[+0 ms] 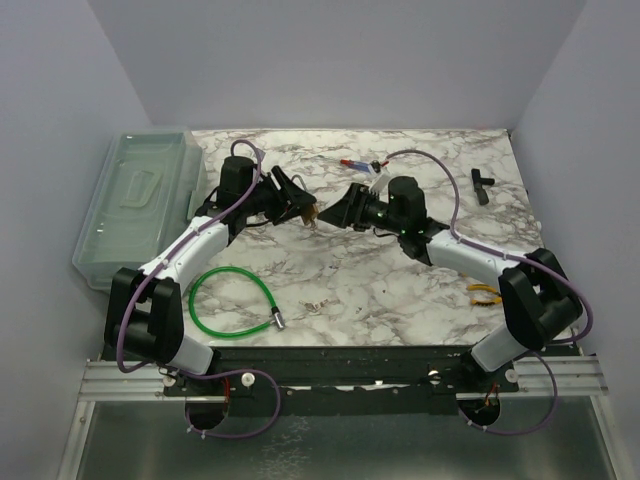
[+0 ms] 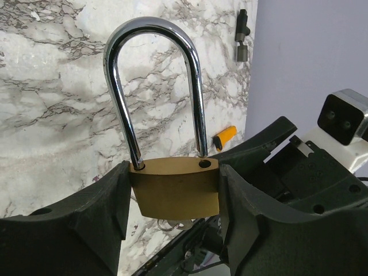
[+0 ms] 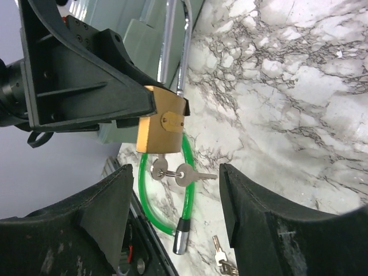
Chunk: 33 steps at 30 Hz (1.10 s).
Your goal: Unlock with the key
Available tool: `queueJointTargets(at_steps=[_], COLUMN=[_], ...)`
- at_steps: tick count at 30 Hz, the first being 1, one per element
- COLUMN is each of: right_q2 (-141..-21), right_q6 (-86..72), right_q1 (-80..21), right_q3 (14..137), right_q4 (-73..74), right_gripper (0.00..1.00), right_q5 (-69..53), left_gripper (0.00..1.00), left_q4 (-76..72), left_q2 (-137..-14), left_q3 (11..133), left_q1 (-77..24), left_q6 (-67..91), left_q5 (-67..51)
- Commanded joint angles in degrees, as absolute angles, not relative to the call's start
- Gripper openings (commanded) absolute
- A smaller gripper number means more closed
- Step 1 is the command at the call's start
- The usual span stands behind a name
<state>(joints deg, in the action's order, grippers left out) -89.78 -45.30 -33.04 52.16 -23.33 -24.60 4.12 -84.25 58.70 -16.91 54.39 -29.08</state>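
Note:
My left gripper point(image 2: 173, 192) is shut on the brass body of the padlock point(image 2: 175, 187) and holds it above the table with its chrome shackle point(image 2: 152, 34) upright. The shackle's right leg ends just above its hole. In the right wrist view the key point(image 3: 159, 168) sticks in the padlock's point(image 3: 162, 127) underside. A second key point(image 3: 192, 174) hangs sideways from it on a small ring. My right gripper point(image 3: 175, 190) is open, its jaws apart on either side of the keys and touching neither. From above, both grippers point(image 1: 300, 205) point(image 1: 335, 212) meet mid-table.
A green cable loop point(image 1: 232, 300) with a metal tip point(image 1: 278, 320) lies near the left arm's base. A clear plastic box point(image 1: 140, 205) stands at the left edge. A black T-shaped piece point(image 1: 482, 184), an orange item point(image 1: 483, 292) and loose spare keys point(image 3: 221, 261) lie on the marble table.

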Motion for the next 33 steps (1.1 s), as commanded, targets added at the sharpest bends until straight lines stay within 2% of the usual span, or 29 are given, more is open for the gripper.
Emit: queueJointTargets(at_steps=[1,12,17,24,33], right_q2=[-90.2,-94.6,-96.7,-97.9,-99.4], right_q6=[-41.2,-38.8,-37.7,-37.1,-37.7], right_q1=[-34.8,-39.4,-41.0,-42.5,-43.4], right_q3=[56.1,61.7,64.3,64.7,64.5], right_q4=[-20.4,-19.1,-17.8,-18.3,-20.7], right_gripper=[0.67,0.68,0.65,0.59,0.45], right_q5=[-21.5,-15.0,-10.8,-4.3,2.3], left_gripper=[0.0,0.0,0.0,0.0,0.0], left_q4=[2.0,2.0,2.0,2.1,2.0], left_q2=[-83.5,-83.3,-82.7,-82.5,-82.4], left_q3=[61.4,61.5,61.5,61.6,61.7], left_q1=[-17.0,-17.0,-16.9,-16.8,-16.7], left_q6=[54.6,55.0,55.1,55.3,55.4], left_q5=[-29.4,-29.8,-29.8,-30.4,-30.8])
